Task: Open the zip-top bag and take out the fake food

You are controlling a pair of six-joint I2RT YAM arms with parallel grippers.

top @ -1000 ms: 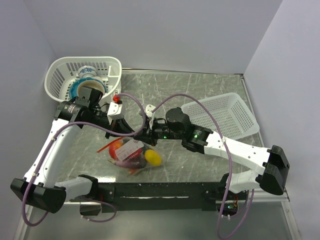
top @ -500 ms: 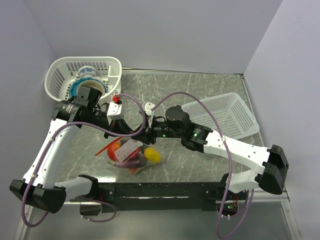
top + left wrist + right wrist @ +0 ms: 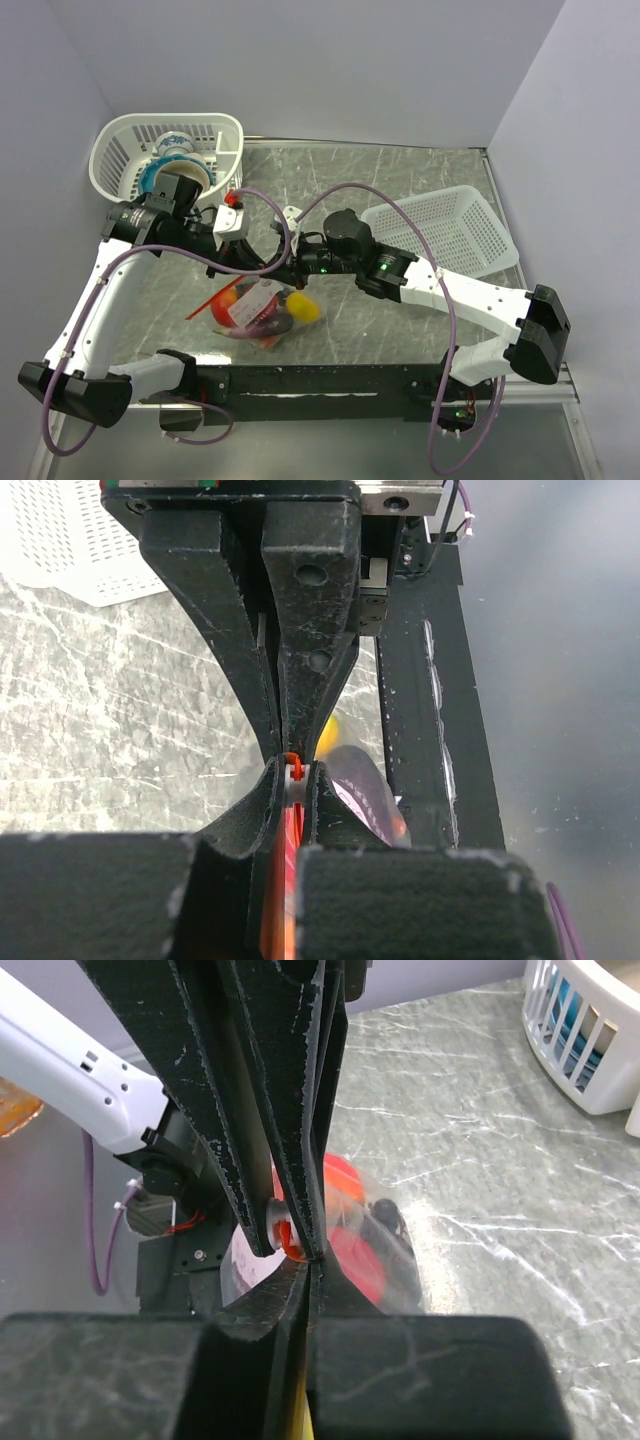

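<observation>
**Item 1. Zip-top bag** (image 3: 262,312): clear and crinkly, sitting directly at 6 o'clock of the two meeting tools and at about 7 o'clock from the middle of the counter (image 3: 400,180), near its front edge. Whether it is resting or hanging, I cannot tell. Its orange-red zip strip (image 3: 291,772) is showing between the fingertips in both wrist views. The mouth is looking not yet parted.

**Item 2. Fake food** (image 3: 304,309): lying inside the bag, with a yellow piece at the 3 o'clock end, a red piece (image 3: 345,1182) at the 9 o'clock end and something dark purple between.

**Item 3. Left tool** (image 3: 258,266): reaching in from 10 o'clock, pressed together and pinching the zip strip.

**Item 4. Right tool** (image 3: 290,272): reaching in from 3 o'clock, likewise pinching the strip, tip to tip with the left one.

**Item 5. Round basket** (image 3: 120,150) at 10 o'clock, holding blue-and-white crockery; **flat basket** (image 3: 440,230) at 3 o'clock.

**Hazards, as judged:**
- Either tool may be clamping both lips together, so pulling apart would be dragging the bag, not unzipping it.
- Thin slick plastic may be slipping out of a pinch under tension.
- A sudden release may be tipping the food toward the front edge and off the counter.
- With the tips this close, the tools may be knocking each other.
</observation>
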